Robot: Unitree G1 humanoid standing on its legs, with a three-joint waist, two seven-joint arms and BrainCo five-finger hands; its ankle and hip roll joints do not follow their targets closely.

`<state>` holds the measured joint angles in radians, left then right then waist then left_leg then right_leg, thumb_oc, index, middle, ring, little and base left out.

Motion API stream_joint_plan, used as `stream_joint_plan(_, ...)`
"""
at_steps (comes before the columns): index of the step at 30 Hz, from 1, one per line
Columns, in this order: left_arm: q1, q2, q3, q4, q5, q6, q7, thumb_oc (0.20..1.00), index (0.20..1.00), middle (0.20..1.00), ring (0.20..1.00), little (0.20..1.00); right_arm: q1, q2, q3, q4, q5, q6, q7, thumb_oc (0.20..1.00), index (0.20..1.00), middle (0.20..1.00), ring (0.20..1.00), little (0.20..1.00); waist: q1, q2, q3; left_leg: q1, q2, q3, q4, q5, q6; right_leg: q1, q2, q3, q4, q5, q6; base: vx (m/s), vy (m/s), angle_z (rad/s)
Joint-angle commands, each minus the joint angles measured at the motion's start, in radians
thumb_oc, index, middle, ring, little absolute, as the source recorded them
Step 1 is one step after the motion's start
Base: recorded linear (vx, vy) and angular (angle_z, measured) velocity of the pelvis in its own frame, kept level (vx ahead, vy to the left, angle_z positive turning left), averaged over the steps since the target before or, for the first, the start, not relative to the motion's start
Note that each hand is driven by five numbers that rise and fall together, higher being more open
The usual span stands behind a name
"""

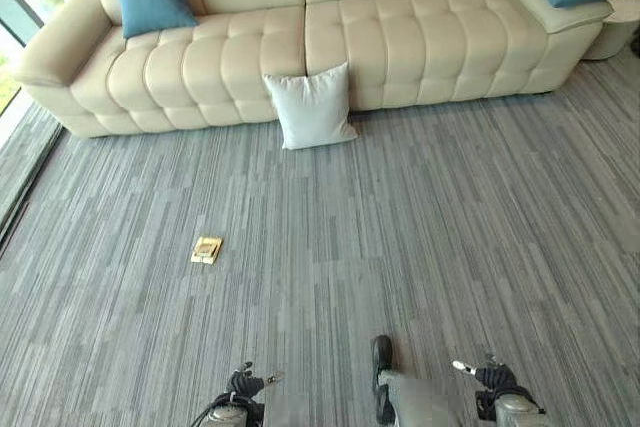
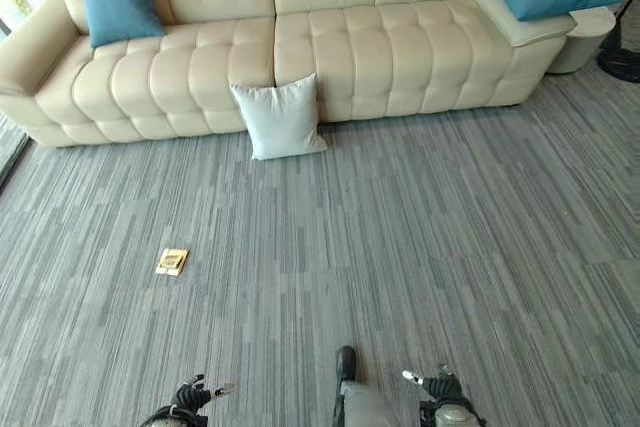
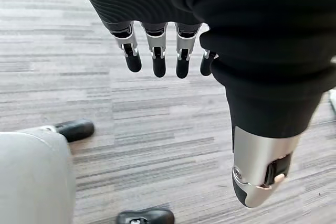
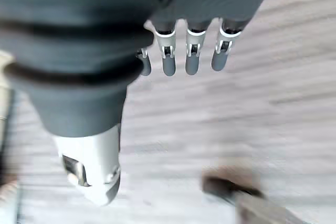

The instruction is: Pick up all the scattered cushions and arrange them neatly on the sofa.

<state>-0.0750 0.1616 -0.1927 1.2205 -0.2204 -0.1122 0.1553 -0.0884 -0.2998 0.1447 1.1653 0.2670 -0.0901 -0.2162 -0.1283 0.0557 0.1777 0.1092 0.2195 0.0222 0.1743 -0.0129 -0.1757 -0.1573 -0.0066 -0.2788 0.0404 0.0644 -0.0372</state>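
Grey striped carpet (image 1: pixel 420 247) bears a white cushion (image 1: pixel 312 107) against the cream sofa (image 1: pixel 420 37).

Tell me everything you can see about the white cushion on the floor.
The white cushion is a square, plump pillow in pale, plain fabric with pointed corners. It stands on the grey carpet, tilted back, with its upper edge against the front of the cream sofa, near the seam between two seat sections. It looks slightly creased but clean. Nothing else touches it; it lies well ahead of both hands, and neither holds it.
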Motion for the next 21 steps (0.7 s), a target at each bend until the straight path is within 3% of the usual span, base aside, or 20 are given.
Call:
stream_joint_plan(1, -0.048, 0.042, 0.008, -0.049, -0.044, -0.016, -0.002, 1.000, 1.000, 1.000, 1.000, 1.000, -0.016, 0.033, 0.021, 0.000, 0.042, -0.016, 0.006, 1.000, 1.000, 1.000, 1.000, 1.000, -0.002, -0.016, 0.066, 0.049, -0.113, 0.021, 0.152, 0.087, 0.053, -0.004, -0.033, 0.095, 0.023, -0.079, 0.059, 0.34, -0.268, 0.15)
stream_joint_plan(3, -0.051, 0.046, 0.009, -0.057, -0.049, -0.017, 0.000, 1.000, 1.000, 1.000, 1.000, 1.000, -0.023, 0.029, 0.024, -0.001, 0.041, -0.014, 0.005, 1.000, 1.000, 1.000, 1.000, 1.000, 0.012, -0.035, 0.070, 0.010, -0.111, 0.035, 0.234, 0.112, 0.060, 0.037, -0.032, 0.107, 0.017, -0.107, 0.043, 0.38, -0.206, -0.24)
stream_joint_plan(4, -0.047, 0.040, 0.012, -0.058, -0.057, -0.017, -0.003, 1.000, 1.000, 1.000, 1.000, 1.000, -0.026, 0.026, 0.030, 0.009, 0.034, -0.008, 0.008, 1.000, 1.000, 1.000, 1.000, 1.000, 0.045, -0.056, 0.082, -0.084, -0.110, 0.088, 0.256, 0.048, 0.090, 0.108, -0.044, 0.122, -0.003, -0.138, 0.043, 0.58, -0.157, -0.44)
stream_joint_plan(5, -0.037, 0.039, 0.012, -0.057, -0.051, -0.014, -0.007, 1.000, 1.000, 1.000, 1.000, 1.000, -0.028, 0.025, 0.033, 0.018, 0.024, -0.006, 0.010, 1.000, 1.000, 1.000, 1.000, 1.000, 0.068, -0.069, 0.081, -0.132, -0.117, 0.118, 0.191, 0.002, 0.108, 0.154, -0.057, 0.130, -0.023, -0.149, 0.057, 0.47, -0.100, -0.58)
stream_joint_plan(7, -0.037, 0.039, 0.012, -0.057, -0.051, -0.014, -0.007, 1.000, 1.000, 1.000, 1.000, 1.000, -0.028, 0.025, 0.033, 0.018, 0.024, -0.006, 0.010, 1.000, 1.000, 1.000, 1.000, 1.000, 0.068, -0.069, 0.081, -0.131, -0.117, 0.118, 0.191, 0.001, 0.108, 0.154, -0.057, 0.130, -0.023, -0.149, 0.057, 0.23, 0.010, -0.20)
stream_joint_plan(8, -0.023, 0.036, 0.009, -0.056, -0.045, -0.011, -0.009, 1.000, 1.000, 1.000, 1.000, 1.000, -0.025, 0.019, 0.040, 0.024, 0.010, -0.004, 0.010, 1.000, 1.000, 1.000, 1.000, 1.000, 0.095, -0.071, 0.081, -0.204, -0.104, 0.129, 0.053, 0.000, 0.105, 0.221, -0.069, 0.135, -0.044, -0.179, 0.074, 0.28, 0.029, -0.25)
stream_joint_plan(9, -0.023, 0.036, 0.009, -0.056, -0.045, -0.011, -0.009, 1.000, 1.000, 1.000, 1.000, 1.000, -0.025, 0.019, 0.039, 0.024, 0.010, -0.004, 0.010, 1.000, 1.000, 1.000, 1.000, 1.000, 0.096, -0.071, 0.082, -0.203, -0.104, 0.129, 0.052, 0.000, 0.105, 0.222, -0.069, 0.135, -0.044, -0.179, 0.074, 0.52, 0.073, -0.22)
stream_joint_plan(10, -0.016, 0.035, 0.005, -0.058, -0.044, -0.009, -0.008, 1.000, 1.000, 1.000, 1.000, 1.000, -0.021, 0.018, 0.044, 0.027, 0.004, -0.002, 0.006, 1.000, 1.000, 1.000, 1.000, 1.000, 0.114, -0.053, 0.079, -0.245, -0.082, 0.117, -0.082, 0.092, 0.086, 0.269, -0.051, 0.139, -0.057, -0.204, 0.078, 0.34, 0.064, -0.11)
stream_joint_plan(11, -0.016, 0.036, 0.006, -0.059, -0.048, -0.008, -0.006, 1.000, 1.000, 1.000, 1.000, 1.000, -0.020, 0.018, 0.044, 0.027, 0.003, -0.002, 0.001, 1.000, 1.000, 1.000, 1.000, 1.000, 0.124, -0.046, 0.083, -0.270, -0.075, 0.111, -0.128, 0.136, 0.078, 0.292, -0.045, 0.140, -0.057, -0.217, 0.079, 0.46, 0.082, 0.06)
stream_joint_plan(13, -0.016, 0.040, 0.009, -0.055, -0.060, -0.007, -0.003, 1.000, 1.000, 1.000, 1.000, 1.000, -0.019, 0.019, 0.045, 0.033, 0.001, 0.003, -0.003, 1.000, 1.000, 1.000, 1.000, 1.000, 0.143, -0.047, 0.082, -0.313, -0.082, 0.112, -0.240, 0.165, 0.069, 0.353, -0.043, 0.162, -0.062, -0.249, 0.086, 0.40, 0.088, 0.03)
stream_joint_plan(17, 0.004, 0.044, 0.030, -0.038, -0.062, -0.005, -0.004, 1.000, 1.000, 1.000, 1.000, 1.000, -0.015, 0.024, 0.048, 0.038, -0.011, 0.011, 0.005, 1.000, 1.000, 1.000, 1.000, 1.000, 0.163, -0.045, 0.060, -0.320, -0.081, 0.127, -0.261, 0.168, 0.070, 0.409, -0.048, 0.199, -0.069, -0.269, 0.097, 0.36, 0.141, -0.38)
stream_joint_plan(19, 0.014, 0.043, 0.040, -0.029, -0.061, -0.002, -0.005, 1.000, 1.000, 1.000, 1.000, 1.000, -0.017, 0.031, 0.051, 0.040, -0.021, 0.012, 0.007, 1.000, 1.000, 1.000, 1.000, 1.000, 0.169, -0.045, 0.039, -0.310, -0.085, 0.111, -0.248, 0.204, 0.073, 0.432, -0.061, 0.215, -0.073, -0.272, 0.108, 0.39, 0.212, -0.54)
stream_joint_plan(21, 0.019, 0.051, 0.044, -0.018, -0.048, 0.000, -0.006, 1.000, 1.000, 1.000, 1.000, 1.000, -0.020, 0.041, 0.056, 0.042, -0.029, 0.014, 0.010, 1.000, 1.000, 1.000, 1.000, 1.000, 0.176, -0.065, 0.013, -0.301, -0.101, 0.115, -0.228, 0.199, 0.086, 0.435, -0.091, 0.228, -0.061, -0.266, 0.127, 0.44, 0.255, -0.24)
